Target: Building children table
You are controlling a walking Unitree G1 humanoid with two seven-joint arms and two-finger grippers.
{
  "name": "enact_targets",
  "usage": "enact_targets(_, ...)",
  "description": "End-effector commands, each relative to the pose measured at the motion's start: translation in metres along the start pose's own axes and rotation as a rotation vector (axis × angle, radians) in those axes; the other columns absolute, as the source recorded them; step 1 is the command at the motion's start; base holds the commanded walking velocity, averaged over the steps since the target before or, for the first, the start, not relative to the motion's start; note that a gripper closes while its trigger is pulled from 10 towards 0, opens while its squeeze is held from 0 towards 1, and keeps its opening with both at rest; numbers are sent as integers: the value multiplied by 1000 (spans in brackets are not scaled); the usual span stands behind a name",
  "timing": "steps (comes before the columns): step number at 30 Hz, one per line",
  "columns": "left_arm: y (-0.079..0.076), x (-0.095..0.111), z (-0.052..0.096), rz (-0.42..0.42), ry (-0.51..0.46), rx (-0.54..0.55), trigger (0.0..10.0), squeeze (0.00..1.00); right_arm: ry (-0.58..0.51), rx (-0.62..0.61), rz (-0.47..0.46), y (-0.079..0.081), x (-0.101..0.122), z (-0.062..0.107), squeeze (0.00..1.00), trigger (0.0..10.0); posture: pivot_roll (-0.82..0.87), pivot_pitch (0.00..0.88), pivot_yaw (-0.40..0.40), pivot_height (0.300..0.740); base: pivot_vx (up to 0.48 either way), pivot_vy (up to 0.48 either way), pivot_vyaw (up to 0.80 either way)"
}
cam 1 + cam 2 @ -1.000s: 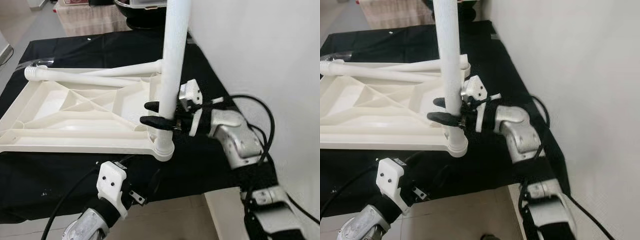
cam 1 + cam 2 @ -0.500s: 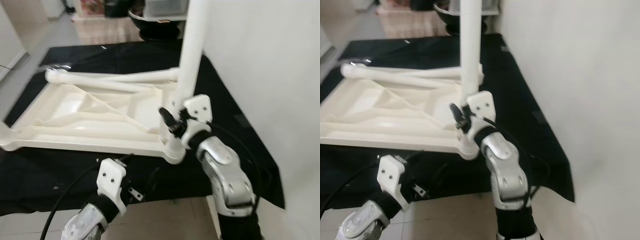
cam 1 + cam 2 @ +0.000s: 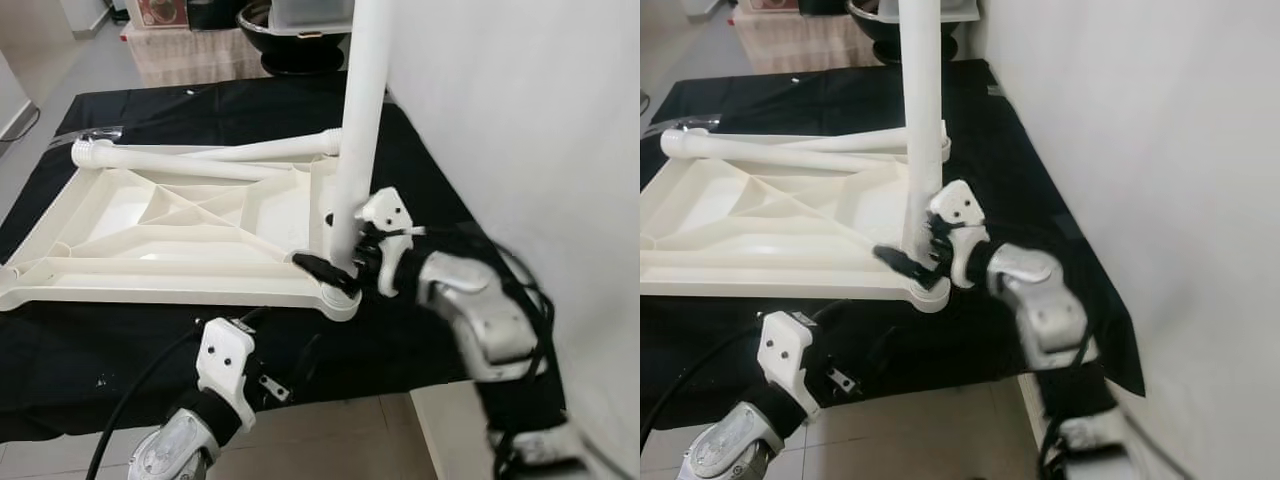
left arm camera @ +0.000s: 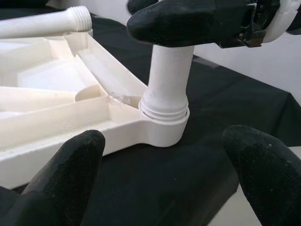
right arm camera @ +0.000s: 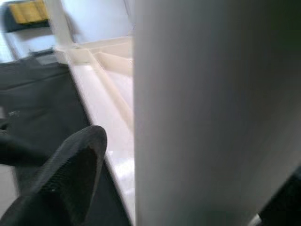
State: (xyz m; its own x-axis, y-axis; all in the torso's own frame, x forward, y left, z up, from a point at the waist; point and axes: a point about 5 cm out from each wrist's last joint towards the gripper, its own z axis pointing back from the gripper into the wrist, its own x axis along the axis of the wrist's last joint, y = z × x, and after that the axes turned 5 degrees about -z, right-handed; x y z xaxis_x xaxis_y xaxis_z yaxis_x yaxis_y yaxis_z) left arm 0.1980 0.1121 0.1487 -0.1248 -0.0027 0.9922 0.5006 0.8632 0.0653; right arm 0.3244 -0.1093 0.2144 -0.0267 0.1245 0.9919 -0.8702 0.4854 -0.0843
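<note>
A white plastic tabletop (image 3: 150, 235) lies upside down on a black cloth. One white leg (image 3: 360, 110) stands upright in the near right corner socket (image 3: 338, 300). My right gripper (image 3: 322, 242) straddles this leg just above the socket. One finger (image 3: 315, 268) is in front of the leg and the other behind it. In the right wrist view a gap shows between a finger (image 5: 70, 174) and the leg (image 5: 211, 113), so the gripper is open. My left gripper (image 4: 167, 141) is open, low at the table's near edge, facing the socket (image 4: 164, 129).
Two loose white legs (image 3: 200, 160) lie across the tabletop's far edge, one with a threaded end. The black cloth (image 3: 100, 340) covers the low platform. A white wall (image 3: 520, 120) rises close on the right. A dark bowl (image 3: 290, 40) sits behind, tiled floor (image 3: 330, 440) in front.
The head camera has shifted. My right gripper has moved down the upright leg toward the socket, its wrist has turned, and its fingers now stand wider apart. My left arm has stayed put.
</note>
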Motion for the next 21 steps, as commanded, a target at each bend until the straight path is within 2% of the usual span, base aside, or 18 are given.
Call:
enact_targets(1,-2,0,2,1,1,1,10000,0,-19,59,-2,4,1,-5,1000,10000,19,152,-26,740,0,0,0)
enact_targets(2,-2,0,2,1,1,1,10000,0,-21,87,7,2,3,-5,988,10000,21,154,-27,740,0,0,0)
enact_targets(3,-3,1,3,1,1,1,10000,0,-26,110,9,-3,7,-5,0,10000,28,162,-28,740,0,0,0)
enact_targets(6,-4,1,4,1,2,2,10000,0,-32,150,10,-6,13,-6,0,10000,33,168,-27,740,0,0,0)
enact_targets(9,-5,2,6,0,6,2,10000,0,-45,288,14,-14,26,-6,0,10000,46,174,-28,740,0,0,0)
enact_targets(11,-5,3,7,0,7,1,10000,0,-48,314,17,-15,29,-6,0,10000,48,178,-28,740,0,0,0)
enact_targets(12,-5,3,7,0,8,1,10000,0,-51,335,22,-18,31,-6,0,6824,51,180,-27,740,0,0,0)
enact_targets(13,-6,3,8,0,9,0,10000,0,-55,348,26,-20,33,-7,0,0,51,180,-27,740,0,0,0)
enact_targets(21,-6,3,8,1,12,-2,10000,0,-71,413,26,-24,37,-4,0,0,54,183,-25,740,0,0,0)
